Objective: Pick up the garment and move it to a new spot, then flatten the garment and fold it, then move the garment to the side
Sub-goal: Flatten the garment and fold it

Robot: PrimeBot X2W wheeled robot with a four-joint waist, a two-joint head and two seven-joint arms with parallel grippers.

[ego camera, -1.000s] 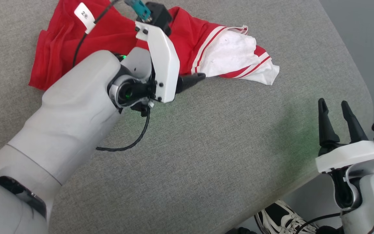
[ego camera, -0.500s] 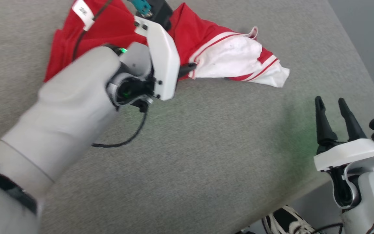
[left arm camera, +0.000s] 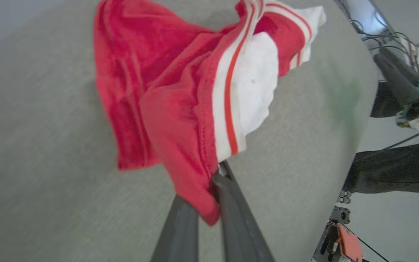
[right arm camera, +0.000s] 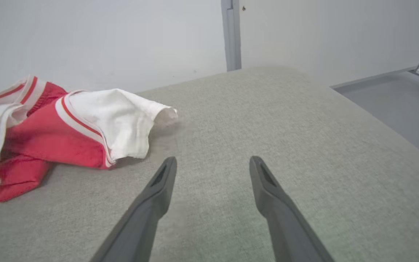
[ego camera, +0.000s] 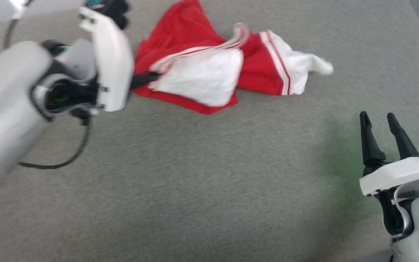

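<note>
The garment, a red T-shirt with white sleeves and striped trim, lies bunched at the far middle of the grey padded surface. My left gripper reaches in from the upper left and is shut on its near-left edge. In the left wrist view the two dark fingers of the left gripper pinch a red fold beside the striped seam, and the rest of the garment trails away from them. My right gripper stands open at the lower right, apart from the cloth. The right wrist view has the right gripper open over bare surface, the garment to its left.
The padded surface ends in a rounded edge on the right, with grey floor beyond it. A white wall stands behind. Cables and dark equipment sit past the edge in the left wrist view.
The head camera has shifted. My left gripper has shut on the garment's edge and pulled it; the cloth has bunched and turned, with a second white sleeve showing. The right gripper stays open.
</note>
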